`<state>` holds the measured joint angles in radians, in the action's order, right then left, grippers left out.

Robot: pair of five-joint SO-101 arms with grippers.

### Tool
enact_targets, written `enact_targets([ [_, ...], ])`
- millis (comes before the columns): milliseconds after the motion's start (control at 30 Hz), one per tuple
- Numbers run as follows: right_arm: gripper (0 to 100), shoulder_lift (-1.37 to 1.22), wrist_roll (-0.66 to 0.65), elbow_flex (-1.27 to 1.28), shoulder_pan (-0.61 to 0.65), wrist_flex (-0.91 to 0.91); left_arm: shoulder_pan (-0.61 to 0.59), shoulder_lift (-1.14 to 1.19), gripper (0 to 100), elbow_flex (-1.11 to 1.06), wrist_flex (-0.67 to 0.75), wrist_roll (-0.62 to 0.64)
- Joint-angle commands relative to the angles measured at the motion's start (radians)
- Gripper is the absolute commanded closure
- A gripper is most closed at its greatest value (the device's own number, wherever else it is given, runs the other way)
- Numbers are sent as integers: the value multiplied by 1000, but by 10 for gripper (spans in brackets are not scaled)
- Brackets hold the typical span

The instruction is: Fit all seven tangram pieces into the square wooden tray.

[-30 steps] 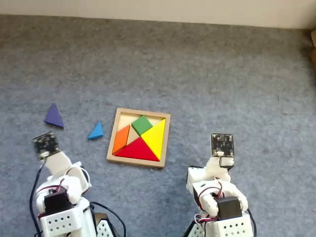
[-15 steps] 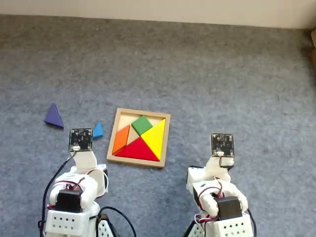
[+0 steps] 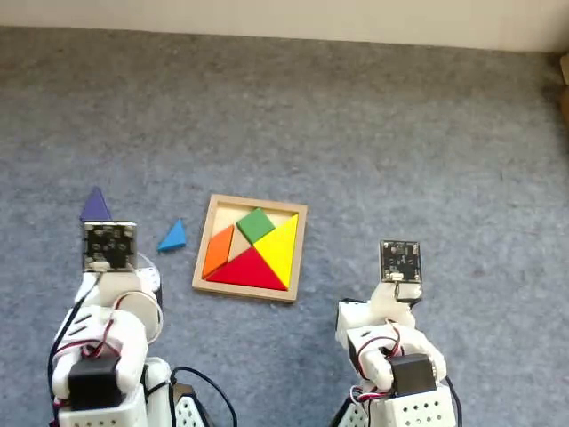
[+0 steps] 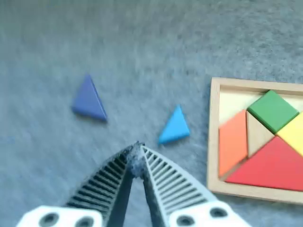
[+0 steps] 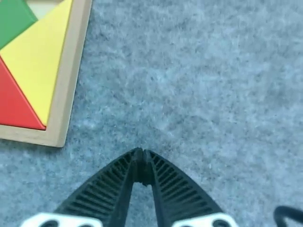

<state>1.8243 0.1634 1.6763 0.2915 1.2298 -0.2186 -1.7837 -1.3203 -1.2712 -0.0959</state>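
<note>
Grey carpet (image 3: pixel 400 133) is lying under the left gripper (image 4: pixel 137 158) and right gripper (image 5: pixel 140 165), both pinched together and empty. Beyond the left one, the light blue triangle (image 4: pixel 174 126), then the dark blue triangle (image 4: pixel 88 98), are sitting outside the tray (image 4: pixel 214 142). Both are likely light and rigid, best gripped across two edges.

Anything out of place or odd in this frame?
Two pieces lie outside the tray on the carpet: a dark blue triangle and a light blue triangle. The tray's corner nearest them is bare. Nothing looks damaged.
</note>
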Motion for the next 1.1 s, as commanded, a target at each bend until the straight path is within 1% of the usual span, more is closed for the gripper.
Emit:
enact_targets([
  [0, 995, 21, -8, 128, -13, 7, -18, -31, 992, 113, 17, -203],
  [133, 995, 21, -6, 128, -62, 7, -16, 47, 992, 177, 15, -204],
  [300, 995, 21, -3, 128, -71, 7, -13, 343, 986, 291, 3, -207],
  [367, 995, 21, -3, 128, -71, 7, 1, 481, 942, 341, -3, -207],
  [500, 995, 21, -3, 128, -73, 7, 7, 757, 809, 444, -49, -204],
  [767, 995, 21, -3, 128, -76, 7, 7, 1193, 804, 596, -25, -210],
  [933, 995, 21, -3, 128, -76, 7, 13, 1386, 802, 679, 32, -210],
  [1067, 995, 21, -3, 128, -76, 7, 44, 1506, 769, 745, 54, -210],
])
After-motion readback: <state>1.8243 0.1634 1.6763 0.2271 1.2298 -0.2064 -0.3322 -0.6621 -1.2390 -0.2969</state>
